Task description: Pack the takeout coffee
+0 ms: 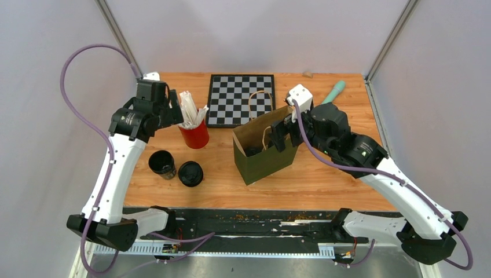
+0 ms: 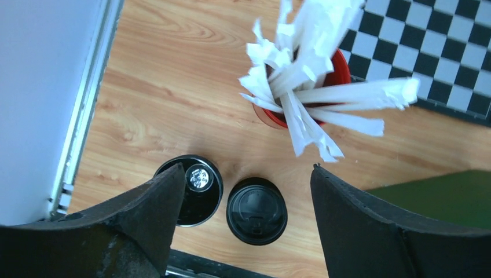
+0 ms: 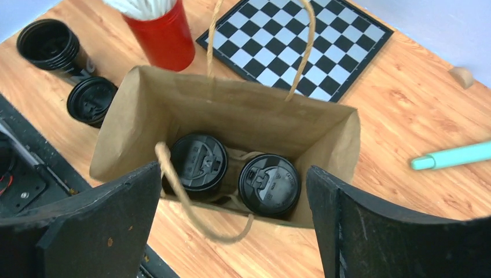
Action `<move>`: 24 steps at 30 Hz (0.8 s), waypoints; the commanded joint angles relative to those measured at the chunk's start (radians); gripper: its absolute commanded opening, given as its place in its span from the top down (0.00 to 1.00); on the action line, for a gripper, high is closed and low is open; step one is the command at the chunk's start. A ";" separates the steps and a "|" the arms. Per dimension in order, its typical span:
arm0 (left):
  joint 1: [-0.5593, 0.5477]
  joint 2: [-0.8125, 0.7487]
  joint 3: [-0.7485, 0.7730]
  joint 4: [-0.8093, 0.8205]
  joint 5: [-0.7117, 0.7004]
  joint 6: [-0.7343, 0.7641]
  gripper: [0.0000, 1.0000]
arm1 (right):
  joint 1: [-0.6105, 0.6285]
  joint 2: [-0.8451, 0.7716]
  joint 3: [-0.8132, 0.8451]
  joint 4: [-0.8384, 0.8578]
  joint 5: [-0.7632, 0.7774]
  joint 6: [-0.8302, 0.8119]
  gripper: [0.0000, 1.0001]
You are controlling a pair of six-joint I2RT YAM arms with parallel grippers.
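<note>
A brown paper bag stands open at mid-table; in the right wrist view it holds two lidded black coffee cups, one on the left and one on the right. A low stack of black lids and an open, lidless black cup stand on the table to the left; both show in the left wrist view. My left gripper is open and empty, high above them beside the red straw cup. My right gripper is open and empty over the bag's right rim.
A red cup of white wrapped straws stands behind the loose cup and lids. A chessboard lies at the back and a teal tool at back right. A black rail runs along the near table edge.
</note>
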 commanded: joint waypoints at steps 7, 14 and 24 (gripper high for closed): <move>0.290 -0.064 -0.115 0.154 0.246 -0.174 0.32 | -0.001 -0.161 -0.122 0.101 -0.125 -0.027 0.04; 0.319 -0.052 -0.202 0.242 0.289 -0.192 0.43 | -0.001 -0.216 -0.150 0.072 -0.132 -0.076 0.02; 0.320 -0.040 -0.271 0.354 0.365 -0.136 0.43 | 0.000 -0.233 -0.151 0.064 -0.114 -0.102 0.02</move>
